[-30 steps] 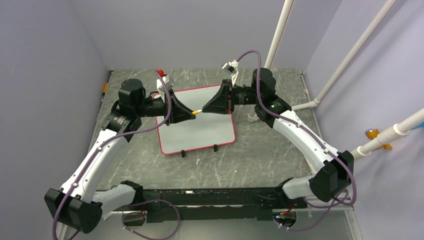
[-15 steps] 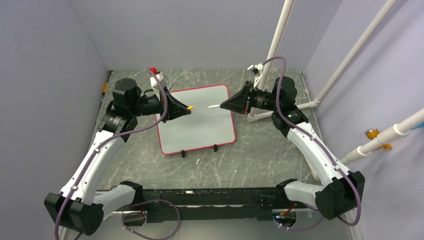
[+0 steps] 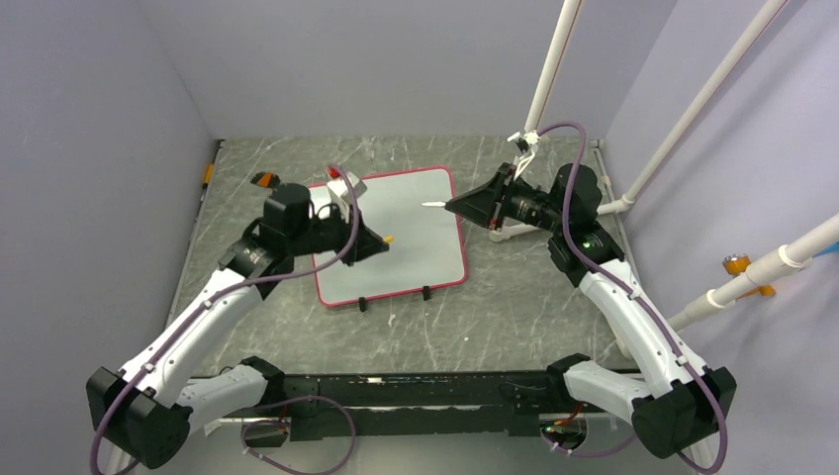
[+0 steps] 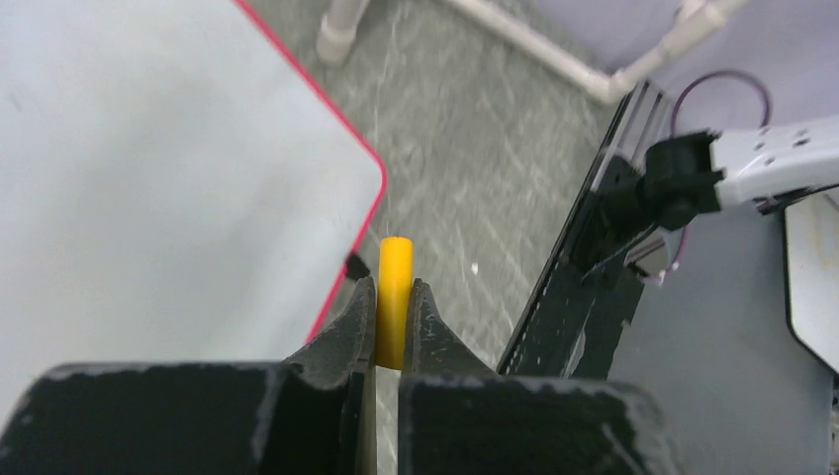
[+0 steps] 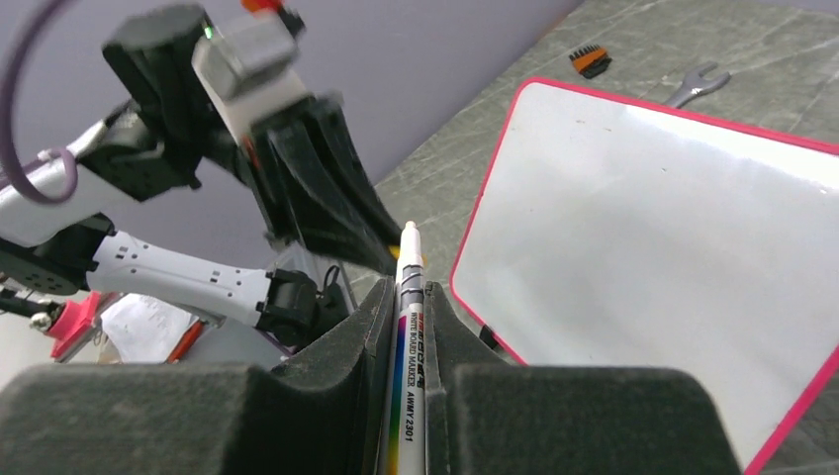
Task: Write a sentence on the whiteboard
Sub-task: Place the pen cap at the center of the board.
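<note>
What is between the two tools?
Between the left tool and the right tool lies only bare whiteboard, no writing; the top view shows it.

Whiteboard [image 3: 420,247] lies flat on the counter [image 3: 514,317], far-centre, slightly skewed to the counter's edges. Glossy white face, thin red-pink frame, rounded corners. Two small black clips [image 3: 426,293] on its near edge. Face reads plain white.

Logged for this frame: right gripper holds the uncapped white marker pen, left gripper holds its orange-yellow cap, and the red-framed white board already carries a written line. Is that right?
No. The glossy red-framed whiteboard is blank, as the right wrist view shows. The right gripper does hold the white marker pen, the left gripper its orange-yellow cap.
</note>
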